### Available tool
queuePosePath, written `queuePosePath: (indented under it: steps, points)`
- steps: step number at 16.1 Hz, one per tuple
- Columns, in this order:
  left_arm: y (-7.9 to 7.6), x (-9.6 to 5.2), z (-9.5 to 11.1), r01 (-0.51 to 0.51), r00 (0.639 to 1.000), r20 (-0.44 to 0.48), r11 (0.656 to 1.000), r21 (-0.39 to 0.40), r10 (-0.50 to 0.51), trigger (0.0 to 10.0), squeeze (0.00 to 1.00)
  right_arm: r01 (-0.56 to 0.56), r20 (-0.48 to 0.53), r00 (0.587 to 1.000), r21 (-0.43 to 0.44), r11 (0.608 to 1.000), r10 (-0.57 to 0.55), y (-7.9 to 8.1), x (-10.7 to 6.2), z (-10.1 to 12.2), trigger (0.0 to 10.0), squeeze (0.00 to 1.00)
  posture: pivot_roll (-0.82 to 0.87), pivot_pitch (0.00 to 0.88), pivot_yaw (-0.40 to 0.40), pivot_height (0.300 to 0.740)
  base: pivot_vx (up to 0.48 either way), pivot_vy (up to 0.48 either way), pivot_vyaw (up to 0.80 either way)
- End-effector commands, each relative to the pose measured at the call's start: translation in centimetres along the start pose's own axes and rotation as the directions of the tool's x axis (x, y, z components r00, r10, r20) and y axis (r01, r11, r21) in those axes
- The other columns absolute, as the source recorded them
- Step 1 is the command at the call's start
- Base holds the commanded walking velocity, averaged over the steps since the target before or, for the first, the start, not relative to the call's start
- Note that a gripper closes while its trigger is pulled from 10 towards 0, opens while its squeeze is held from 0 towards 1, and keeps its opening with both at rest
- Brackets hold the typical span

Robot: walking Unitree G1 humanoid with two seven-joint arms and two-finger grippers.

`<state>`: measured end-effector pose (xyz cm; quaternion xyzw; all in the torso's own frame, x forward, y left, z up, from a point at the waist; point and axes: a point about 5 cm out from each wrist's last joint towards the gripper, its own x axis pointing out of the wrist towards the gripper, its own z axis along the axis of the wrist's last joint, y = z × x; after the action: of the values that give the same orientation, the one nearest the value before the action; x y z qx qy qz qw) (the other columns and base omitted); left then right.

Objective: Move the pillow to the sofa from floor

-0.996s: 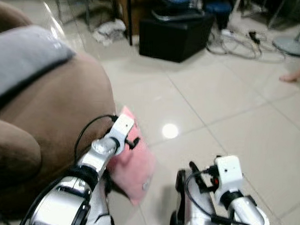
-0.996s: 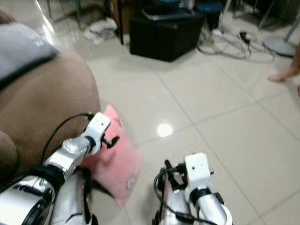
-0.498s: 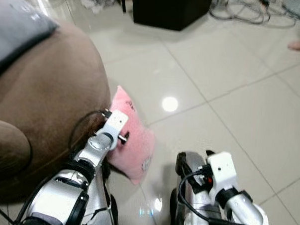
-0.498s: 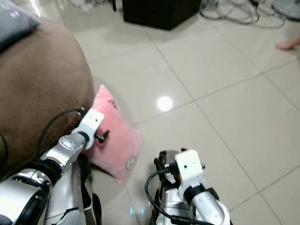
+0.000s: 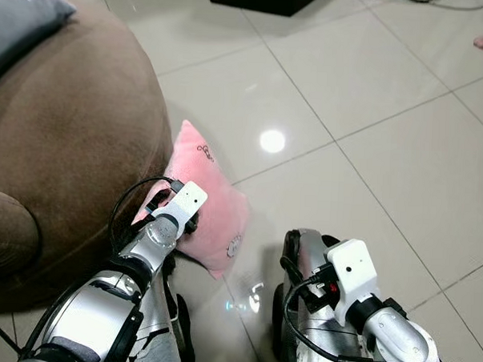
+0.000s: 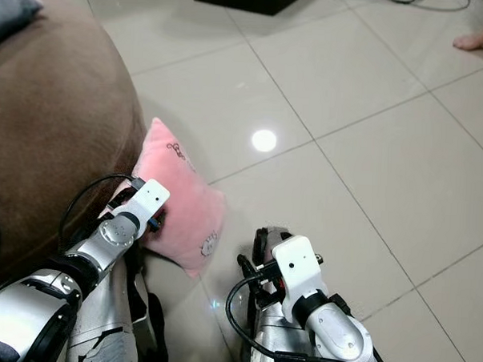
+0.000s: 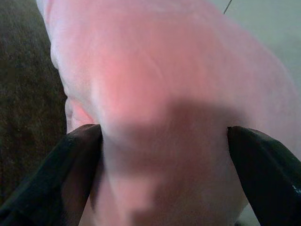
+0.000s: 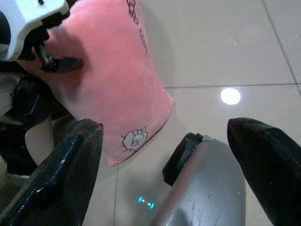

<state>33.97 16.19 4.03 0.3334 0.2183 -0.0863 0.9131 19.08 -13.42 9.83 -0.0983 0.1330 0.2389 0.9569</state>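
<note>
pillow (image 5: 212,202): propped on the floor (image 5: 372,138) against the sofa (image 5: 67,141) base.
left gripper (image 7: 164,179): fingers spread astride the pillow, positioned for clamping.
right gripper (image 8: 164,155): held open, idle.

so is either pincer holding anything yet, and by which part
The left pincer has its fingers either side of the pink pillow, at its edge nearest the sofa; a closed grip cannot be told. The right pincer holds nothing.

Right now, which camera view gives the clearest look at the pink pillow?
The left eye view: the pink pillow shows almost whole, propped against the brown sofa on the floor. The right eye view matches it. The right wrist view shows its rabbit-print corner; the left wrist view a blurred close-up between the left gripper fingers.
</note>
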Motion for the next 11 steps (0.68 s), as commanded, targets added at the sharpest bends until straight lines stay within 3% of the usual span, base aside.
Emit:
queuePosePath:
  steps: [1,4,11]
  points:
    - [-0.26,-0.16,-0.93,-0.015,0.999,-0.036,1.0,0.008,0.015,0.0,0.0,-0.016,-0.013,1.0,-0.009,1.0,0.015,0.48,-0.35,0.05,10.0,0.0,-0.18,0.35,0.006,0.499,0.0,0.0,0.0]
    - [0.3,-0.06,-0.52,-0.065,0.998,-0.024,0.998,0.008,0.065,0.0,0.0,-0.018,-0.018,1.0,-0.002,1.0,0.018,0.74,-0.59,0.09,10.0,0.0,-0.18,0.352,0.011,0.499,0.0,0.0,0.0]
    - [0.16,0.01,-0.11,-0.054,0.998,-0.009,0.999,0.002,0.054,0.0,0.0,-0.012,-0.011,1.0,-0.008,1.0,0.012,0.68,-0.56,0.25,10.0,0.0,-0.17,0.346,0.016,0.499,0.0,0.0,0.0]
